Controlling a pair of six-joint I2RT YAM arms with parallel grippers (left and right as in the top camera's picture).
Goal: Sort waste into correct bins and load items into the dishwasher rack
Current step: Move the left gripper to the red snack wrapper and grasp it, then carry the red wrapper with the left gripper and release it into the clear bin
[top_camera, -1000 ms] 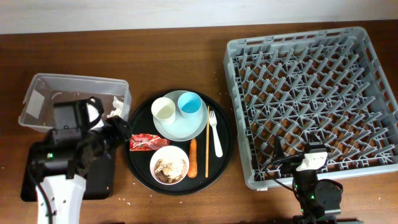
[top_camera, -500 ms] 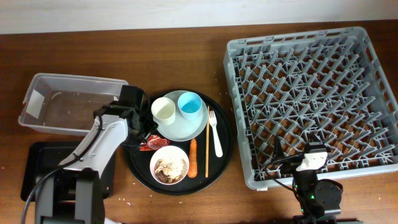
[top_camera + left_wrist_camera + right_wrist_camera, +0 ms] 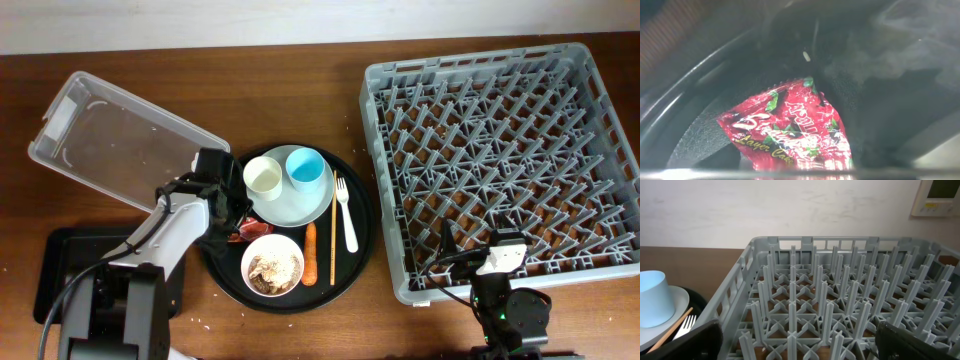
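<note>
Contents of tabletop, all placed from the round black tray [image 3: 350, 272], which is sitting on a brown wood-grain tabletop [image 3: 300, 100].

- On the tray, rear: a pale round plate [image 3: 300, 207] is carrying a cream cup [image 3: 264, 177] and a light blue cup [image 3: 305, 166], both standing upright side by side.
- On the tray, right: a thin wooden chopstick [image 3: 333, 235] and a white fork [image 3: 346, 215] are lying parallel, just beside each other.
- On the tray, front: a white bowl [image 3: 272, 265] is holding rice and brown scraps [image 3: 268, 270]. A small orange carrot [image 3: 310, 254] is lying just right of it.
- On the tray, left: a red crinkled wrapper [image 3: 790, 127] is lying flat on the tray floor between plate and bowl. The left gripper [image 3: 232, 218] is hanging over it and hiding most of it from above. Its jaws are standing apart.
- Off the tray, rear left: a clear tub [image 3: 120, 150] with a white label [image 3: 60, 115] is lying askew, its near corner close to the left arm [image 3: 165, 235].
- Off the tray, front left: a shallow black tray [image 3: 55, 265] is lying largely covered by that arm.
- Off the tray, right: a grey rack [image 3: 505, 160] is sitting with its pegs upright. The right gripper [image 3: 797, 330] is facing into it from its front edge, jaws standing wide apart with nothing between them.
- Surroundings: pale specks [image 3: 205, 322] are lying on the wood near the tray's front left. A pale wall [image 3: 790, 210] is running behind, carrying a white wall panel [image 3: 940, 195].
</note>
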